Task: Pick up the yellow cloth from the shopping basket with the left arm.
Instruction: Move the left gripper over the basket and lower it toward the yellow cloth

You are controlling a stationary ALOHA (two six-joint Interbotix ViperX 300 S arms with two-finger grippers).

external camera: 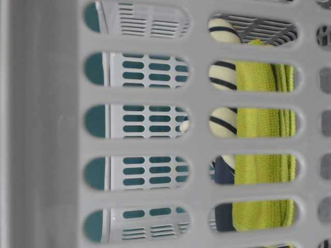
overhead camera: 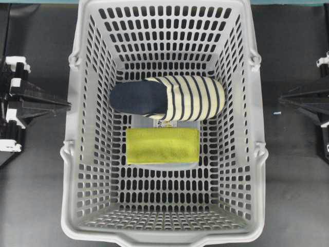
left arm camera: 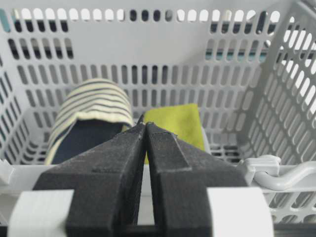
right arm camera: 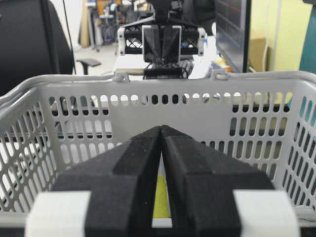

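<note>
The left tool is seen with its fingers pressed together, empty, parked outside the shopping basket; the right tool likewise. The yellow cloth lies folded on the basket floor, just beside the striped slipper. The reach is judged not yet begun: opening, then descent over the rim, is called for.

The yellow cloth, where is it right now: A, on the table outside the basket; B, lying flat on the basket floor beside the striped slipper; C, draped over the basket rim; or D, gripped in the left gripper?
B: the yellow cloth lies flat on the floor of the shopping basket, next to the striped slipper, while the left gripper is shut and empty outside the basket wall.
</note>
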